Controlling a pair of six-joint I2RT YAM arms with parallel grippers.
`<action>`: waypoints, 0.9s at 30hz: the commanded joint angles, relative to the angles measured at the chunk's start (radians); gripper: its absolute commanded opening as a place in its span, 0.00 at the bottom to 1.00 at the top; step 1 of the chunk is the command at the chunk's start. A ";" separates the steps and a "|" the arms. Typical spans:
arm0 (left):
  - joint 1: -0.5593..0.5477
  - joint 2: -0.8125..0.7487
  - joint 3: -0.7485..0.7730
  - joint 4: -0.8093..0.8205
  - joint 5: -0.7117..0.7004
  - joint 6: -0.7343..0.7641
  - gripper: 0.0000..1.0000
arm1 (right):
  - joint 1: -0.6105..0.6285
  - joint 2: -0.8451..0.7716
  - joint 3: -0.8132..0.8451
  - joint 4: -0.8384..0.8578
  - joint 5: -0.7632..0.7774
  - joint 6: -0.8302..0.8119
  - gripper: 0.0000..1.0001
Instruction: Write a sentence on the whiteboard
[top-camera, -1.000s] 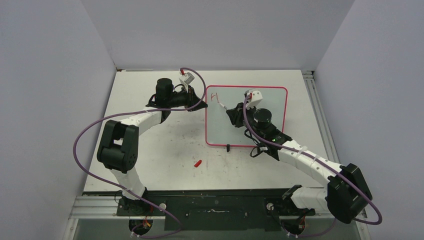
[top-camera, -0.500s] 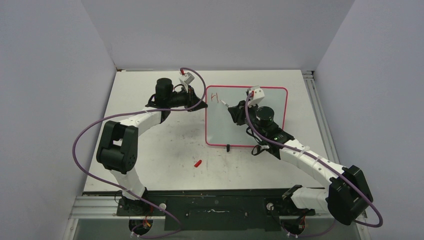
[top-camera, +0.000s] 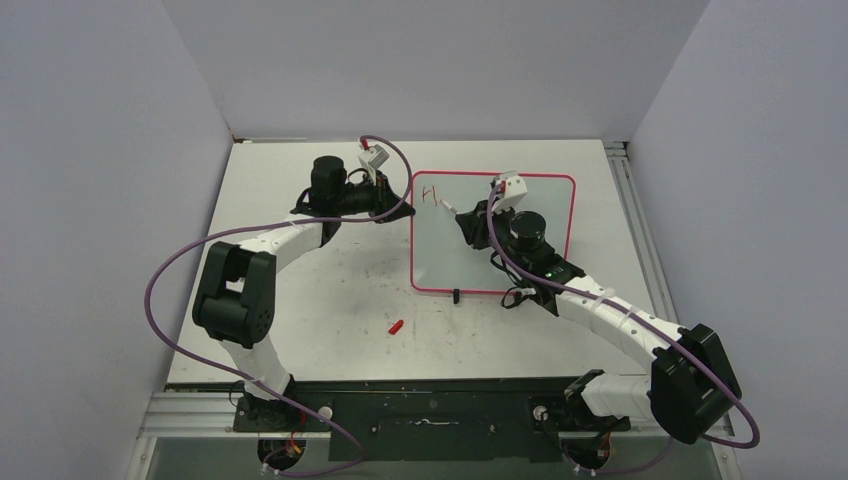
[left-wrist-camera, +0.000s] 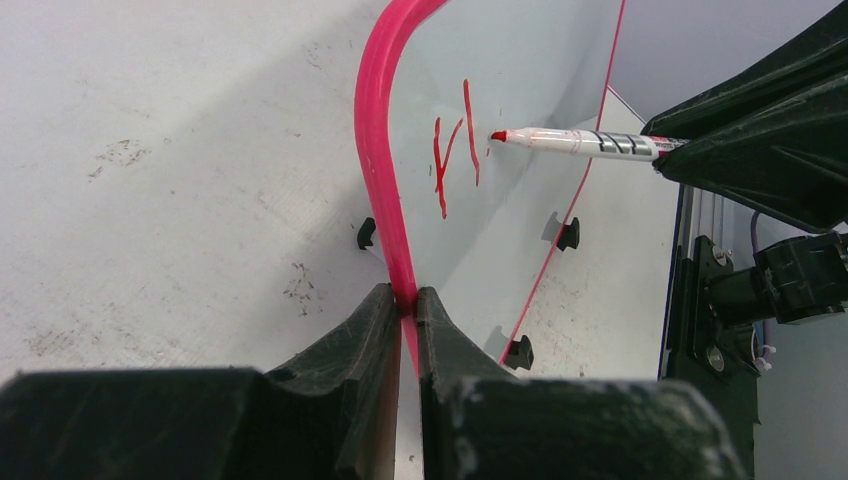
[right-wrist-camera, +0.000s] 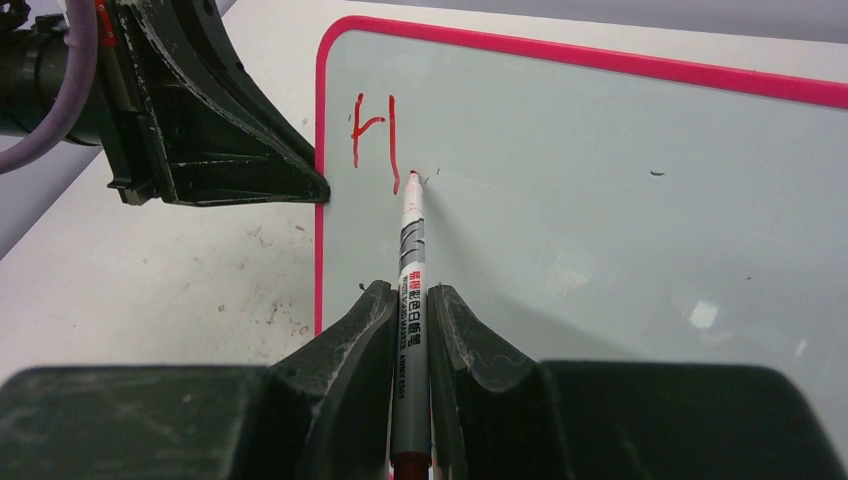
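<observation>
Plain grey walls (top-camera: 100, 150) box in a scuffed white table (top-camera: 330, 290), seen from above. A small red piece (top-camera: 396, 326), perhaps a pen cap, lies loose below centre.

At centre left of the overhead frame, my left gripper (left-wrist-camera: 404, 300) is clamped on the pink rim of the whiteboard (left-wrist-camera: 530, 80), fingers (left-wrist-camera: 370, 330) closed over its left edge. I judge that hold is there to pin the board so it does not slide under the pen. The board stands at a slant at upper centre on small black feet (left-wrist-camera: 568, 233).

In its upper left corner stands all there is of the sentence (right-wrist-camera: 375, 130): one red "H". Just right of that letter, the tip of the marker (right-wrist-camera: 410, 260) sits by the foot of the H's right stroke. It is at the surface or just off it; I cannot tell which.

My right gripper (right-wrist-camera: 408, 295), right of centre in the overhead frame, is closed on the marker's barrel. The barrel runs out between the fingers and slants down to the board. I judge that this pose leaves the tip in plain view and free to drag.

The task is barely begun; the next letter belongs just right of the H.
</observation>
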 joint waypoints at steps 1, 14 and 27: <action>0.012 -0.050 0.003 0.017 0.007 0.026 0.00 | -0.010 -0.009 0.038 0.084 0.017 -0.011 0.05; 0.013 -0.051 0.004 0.017 0.008 0.026 0.00 | -0.015 0.041 0.070 0.078 -0.004 -0.033 0.05; 0.012 -0.054 0.005 0.017 0.008 0.026 0.00 | -0.012 0.016 0.015 0.042 -0.017 -0.025 0.05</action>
